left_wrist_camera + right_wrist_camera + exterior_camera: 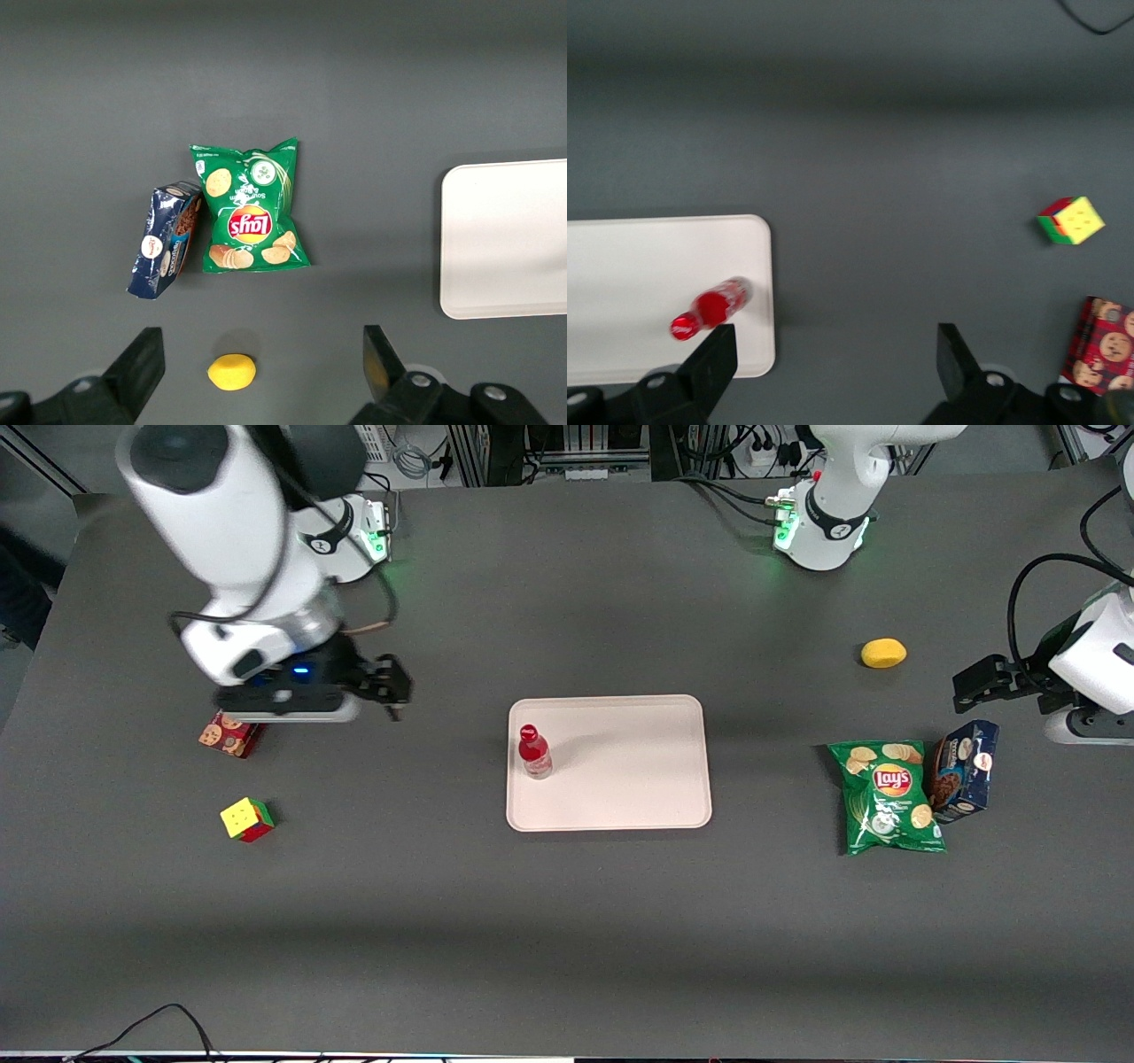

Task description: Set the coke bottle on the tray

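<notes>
The coke bottle (534, 751), small and red with a red cap, stands upright on the tray (638, 779), near the tray edge that faces the working arm. It also shows in the right wrist view (709, 308) on the pale tray (647, 274). My right gripper (383, 691) is open and empty, held above the table well away from the tray, toward the working arm's end, with bare table between its fingers (718, 354). The tray's edge also shows in the left wrist view (505, 239).
A red cookie box (229, 735) sits under the right arm's hand, with a colour cube (246, 818) nearer the front camera. Toward the parked arm's end lie a green chips bag (889, 797), a blue cookie box (964, 771) and a yellow lemon (883, 653).
</notes>
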